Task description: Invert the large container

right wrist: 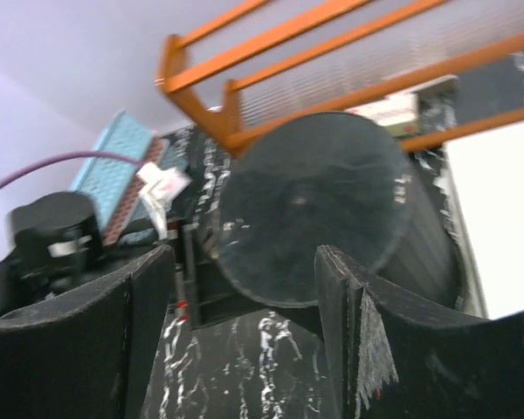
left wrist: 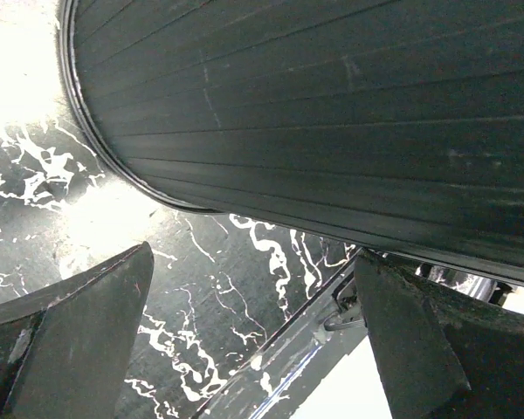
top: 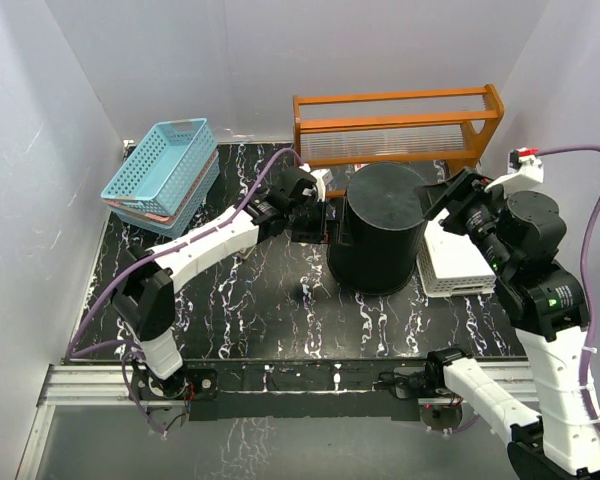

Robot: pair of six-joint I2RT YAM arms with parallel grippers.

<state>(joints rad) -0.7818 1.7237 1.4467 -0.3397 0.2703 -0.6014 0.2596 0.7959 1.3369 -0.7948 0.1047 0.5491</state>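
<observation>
The large container [top: 380,235] is a big black round bucket standing in the middle of the table with its flat base up and its wider rim down. My left gripper [top: 322,225] is open and empty right beside its left wall. In the left wrist view the ribbed wall [left wrist: 332,113] fills the top, just beyond the open gripper [left wrist: 253,262]. My right gripper [top: 437,195] is open and empty by the bucket's upper right edge. The right wrist view shows the flat base [right wrist: 314,196] beyond the open gripper [right wrist: 244,262].
An orange wooden rack [top: 395,125] stands behind the bucket. A white perforated basket [top: 455,262] lies close against the bucket's right side. A blue basket [top: 165,160] is stacked on a pink one at the back left. The table [top: 240,300] is black marble.
</observation>
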